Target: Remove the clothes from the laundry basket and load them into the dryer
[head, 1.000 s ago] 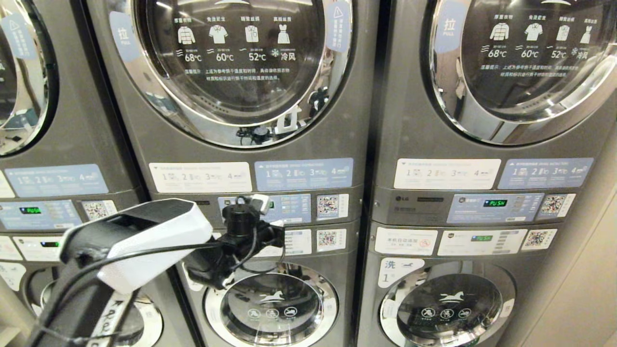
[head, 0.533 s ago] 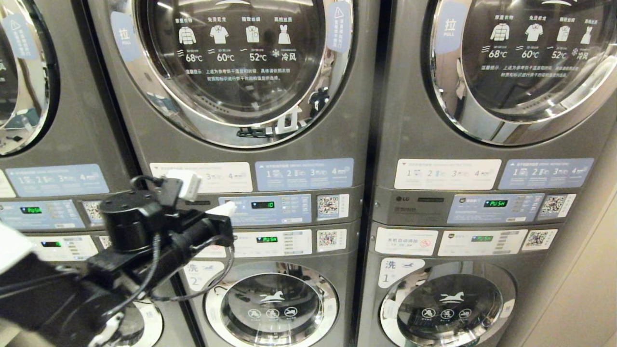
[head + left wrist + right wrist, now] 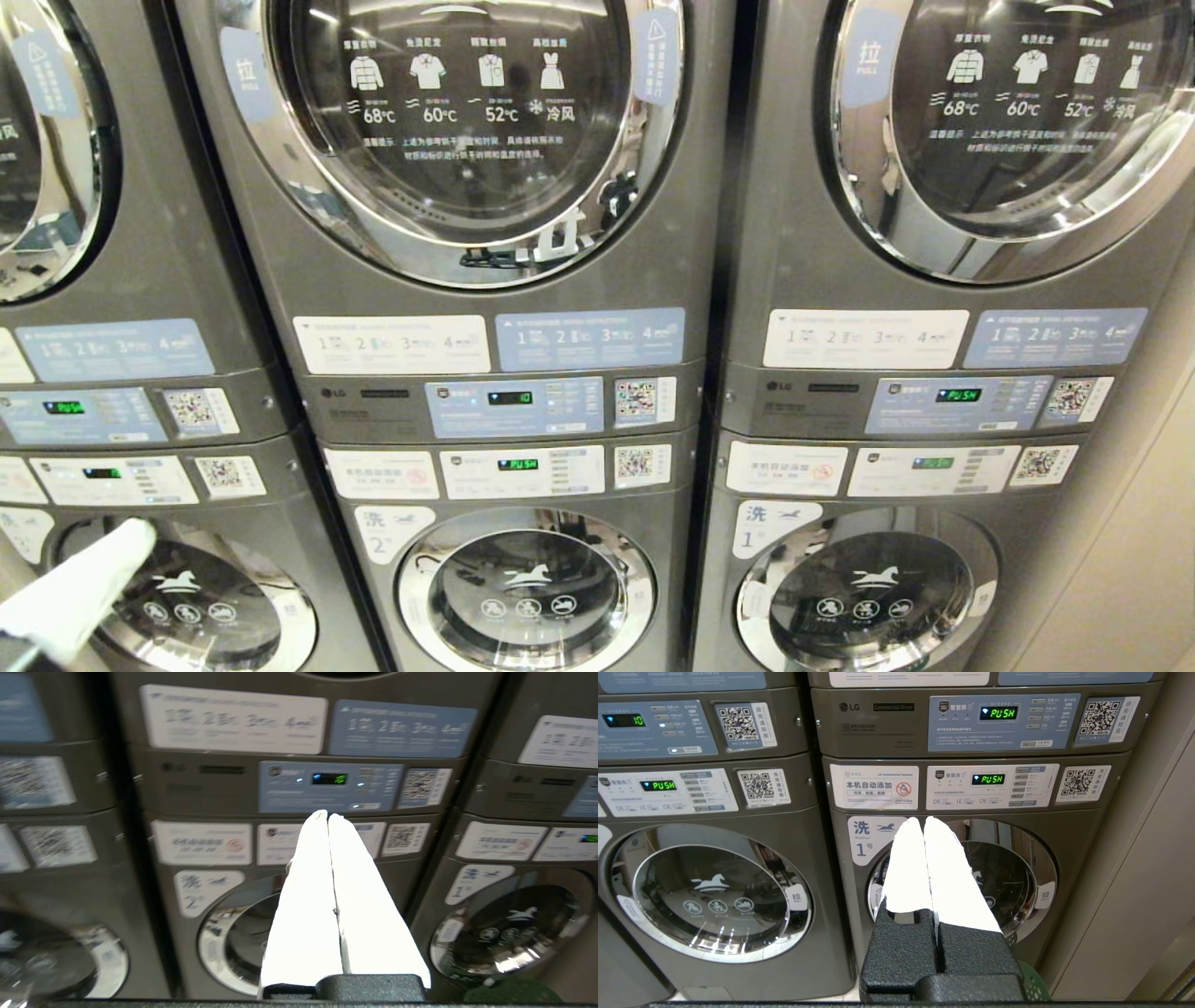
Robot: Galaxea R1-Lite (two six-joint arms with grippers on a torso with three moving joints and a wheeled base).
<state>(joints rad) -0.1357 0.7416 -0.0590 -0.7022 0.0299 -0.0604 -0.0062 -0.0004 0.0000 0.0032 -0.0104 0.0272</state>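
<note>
Grey stacked machines fill the head view. The middle dryer (image 3: 457, 121) has its round glass door closed, and its panel (image 3: 512, 399) is lit. A green perforated laundry basket (image 3: 1034, 984) peeks out low beside washer 1 in the right wrist view. No clothes show. My left gripper (image 3: 140, 537) is low at the far left, in front of the left washer door; in its wrist view the left gripper (image 3: 327, 814) is shut and empty. My right gripper (image 3: 923, 820) is shut and empty, pointing at washer 1, and is outside the head view.
Washer 2 (image 3: 526, 588) and washer 1 (image 3: 868, 588) sit below the dryers, doors closed. A second dryer (image 3: 1018, 121) is at the upper right and a third stack (image 3: 56, 233) at the left. A beige wall (image 3: 1130, 560) bounds the right side.
My left arm has drawn back from the middle machine's control panel, up and to the left, until only a white fingertip shows in the head view's bottom-left corner. The right arm has not moved.
</note>
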